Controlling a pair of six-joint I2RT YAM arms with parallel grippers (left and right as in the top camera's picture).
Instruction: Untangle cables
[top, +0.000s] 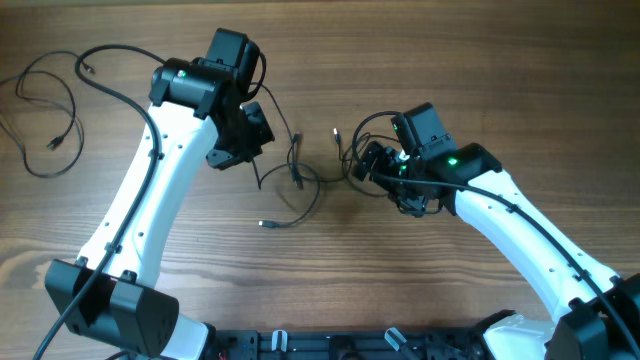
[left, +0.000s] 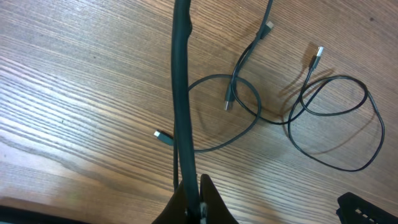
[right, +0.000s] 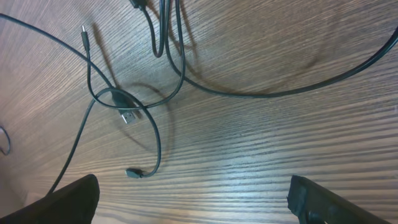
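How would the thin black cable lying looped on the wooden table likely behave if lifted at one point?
Probably floppy: the thin black cable lies in loose curves on the wooden table, so it should droop and trail. Likely light, being so thin. Its silver plug end may snag where loops cross.

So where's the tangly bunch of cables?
Overhead view: the cables lie mid-table on the wood, between the left gripper, which pinches one strand, and the open right gripper.
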